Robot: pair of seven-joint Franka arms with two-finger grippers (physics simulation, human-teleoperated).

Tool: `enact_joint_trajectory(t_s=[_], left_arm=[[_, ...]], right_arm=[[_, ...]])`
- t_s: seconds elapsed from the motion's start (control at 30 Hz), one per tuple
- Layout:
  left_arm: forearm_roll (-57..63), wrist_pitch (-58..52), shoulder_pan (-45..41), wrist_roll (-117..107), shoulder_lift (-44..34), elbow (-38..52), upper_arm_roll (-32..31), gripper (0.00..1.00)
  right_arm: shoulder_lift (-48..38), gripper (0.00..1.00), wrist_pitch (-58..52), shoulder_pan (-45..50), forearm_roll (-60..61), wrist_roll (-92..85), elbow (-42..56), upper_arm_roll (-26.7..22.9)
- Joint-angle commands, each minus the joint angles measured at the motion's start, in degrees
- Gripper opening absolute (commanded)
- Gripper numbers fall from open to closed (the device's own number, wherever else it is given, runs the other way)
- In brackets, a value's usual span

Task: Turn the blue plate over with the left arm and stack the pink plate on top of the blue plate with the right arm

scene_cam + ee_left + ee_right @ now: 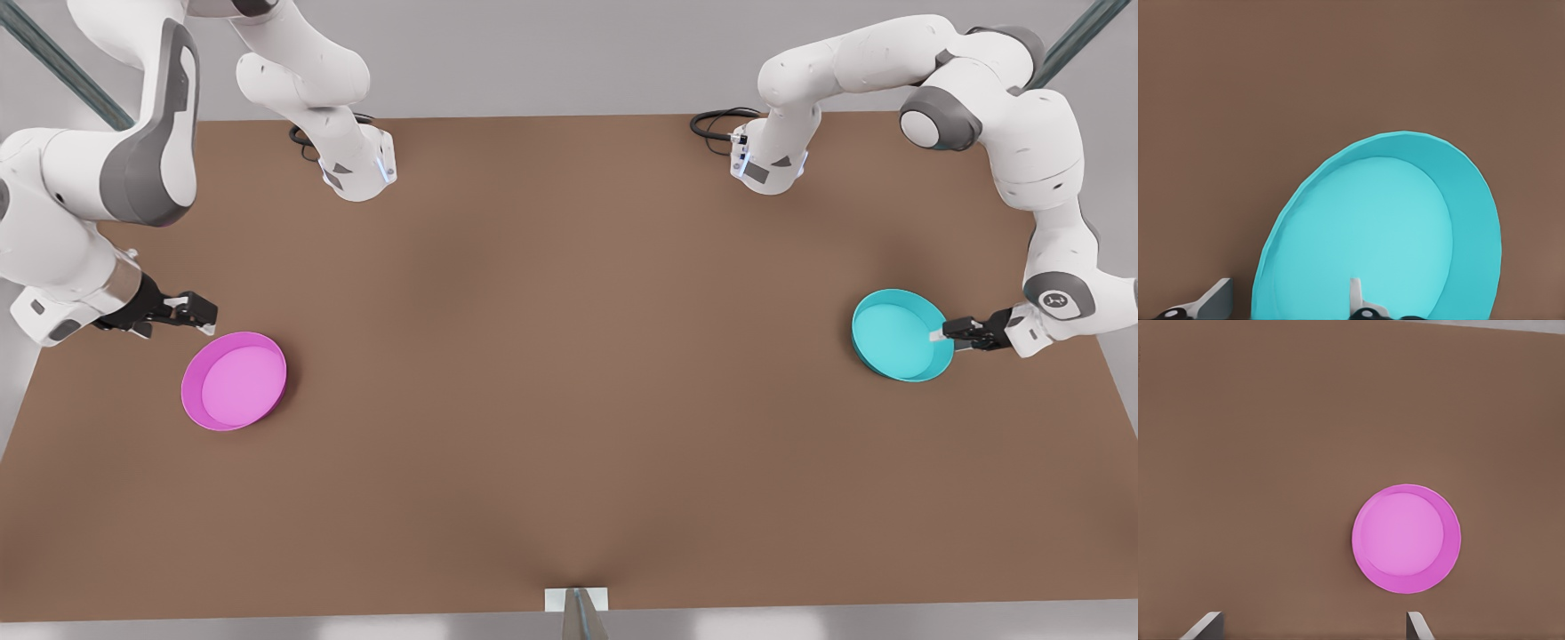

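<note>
— Why is the left hand (pixel 941 334) straddling the round glossy turquoise blue plate (pixel 898 336) at its near rim?
— Probably to flip it; it's still flat on the brown counter (pixel 569 400).
— And the right hand (pixel 206 313)?
— Waiting spread, the round magenta pink plate (pixel 234 380) lying flat just beyond its fingertips.

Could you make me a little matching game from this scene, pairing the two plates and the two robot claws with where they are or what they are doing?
Things:
1. blue plate
2. pink plate
3. left gripper
4. right gripper

States:
A. open, poised above and beside a plate
B. lies flat, untouched, at the front view's left
C. fingers astride a plate's rim
D. lies flat, at the front view's right

Pairs: 1-D, 2-B, 3-C, 4-A
</note>
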Motion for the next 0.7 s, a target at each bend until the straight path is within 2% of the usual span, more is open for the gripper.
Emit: enact_joint_trajectory(t_s=[0.0,0.67], left_arm=[[0.00,-0.01,0.00,0.00,-0.01,0.03,0.00,0.64],[0.18,0.43,0.09,-0.09,0.34,-1.11,0.26,0.61]], right_arm=[[0.00,1.00,0.00,-0.12,0.00,0.00,0.00,-0.01],[0.79,1.00,0.00,-0.12,-0.09,0.00,0.09,-0.01]])
